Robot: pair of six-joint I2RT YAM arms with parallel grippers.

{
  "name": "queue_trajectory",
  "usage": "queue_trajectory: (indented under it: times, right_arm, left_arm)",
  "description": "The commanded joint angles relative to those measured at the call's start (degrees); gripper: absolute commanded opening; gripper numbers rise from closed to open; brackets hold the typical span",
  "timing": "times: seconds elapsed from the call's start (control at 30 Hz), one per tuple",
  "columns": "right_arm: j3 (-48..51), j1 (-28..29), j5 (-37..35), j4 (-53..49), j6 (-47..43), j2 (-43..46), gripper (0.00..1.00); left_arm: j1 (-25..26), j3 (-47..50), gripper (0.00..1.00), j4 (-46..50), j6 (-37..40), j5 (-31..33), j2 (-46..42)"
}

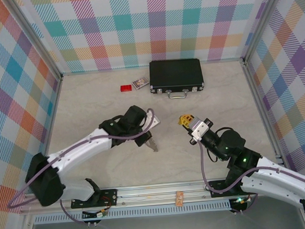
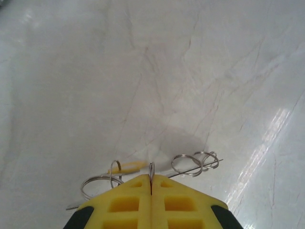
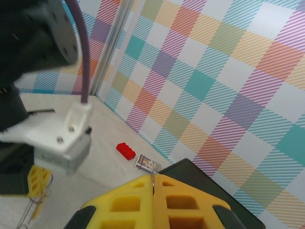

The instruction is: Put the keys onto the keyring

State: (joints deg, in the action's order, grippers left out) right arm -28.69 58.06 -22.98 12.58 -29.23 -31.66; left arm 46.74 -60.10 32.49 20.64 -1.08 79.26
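A small tan piece [image 1: 180,198] sits on the near rail, between the two arm bases. Past it, the left arm [image 1: 81,148] reaches in toward the middle of the pale table [image 1: 89,108]. The left gripper [image 2: 151,181] points down there, its yellow fingers pressed tight together on the thin grey wire of the keyring [image 1: 152,145].

In the left wrist view the wire spreads out to both sides of the fingertips. A key with a yellow head [image 2: 127,166] lies against the loop on one side and two small split rings [image 2: 186,163] overlap the wire on the other. I cannot tell whether any of them are threaded on, or whether the bunch touches the table.

Just to the right, and apart from it, the right gripper [image 3: 153,183] is closed and tipped up toward the back wall. A thin pale sliver stands in the seam between its fingers, and I cannot tell what it is.

Farther back a red block [image 1: 125,88] and a small printed card [image 1: 140,83] lie side by side. Just right of them a black case [image 1: 176,75] rests by the checked back wall, its silver handle [image 1: 177,95] facing the arms
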Motion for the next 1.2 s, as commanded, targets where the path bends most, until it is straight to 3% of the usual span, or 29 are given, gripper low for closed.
queue_trajectory:
  times: [0.0, 0.17, 0.37, 0.53, 0.83, 1.17]
  right_arm:
    - [0.5, -0.4, -1.1, 1.7, 1.3, 1.4, 0.00]
    - [0.1, -0.4, -2.2, -0.2, 2.4, 2.6, 0.00]
    - [0.9, -0.4, -7.0, -5.9, 7.1, 5.8, 0.00]
    - [3.4, -0.4, -12.5, -9.6, 12.0, 9.9, 0.00]
    - [4.8, -0.3, -14.0, -9.2, 12.4, 11.0, 0.00]
    - [4.8, -0.4, -13.9, -8.5, 12.1, 10.0, 0.00]
  left_arm:
    - [0.2, -4.6, 0.00, 6.0, 4.0, -4.2, 7.2]
    - [0.4, -10.9, 0.00, 3.3, 2.9, -9.0, 18.3]
    - [1.1, -11.8, 0.00, -4.3, -1.3, -12.4, 25.9]
    - [1.6, -10.8, 0.00, -9.0, -4.1, -12.6, 28.0]
    - [2.2, -10.2, 0.00, -10.2, -5.9, -13.4, 29.6]
    - [2.2, -10.3, 0.24, -9.4, -6.7, -13.9, 28.4]
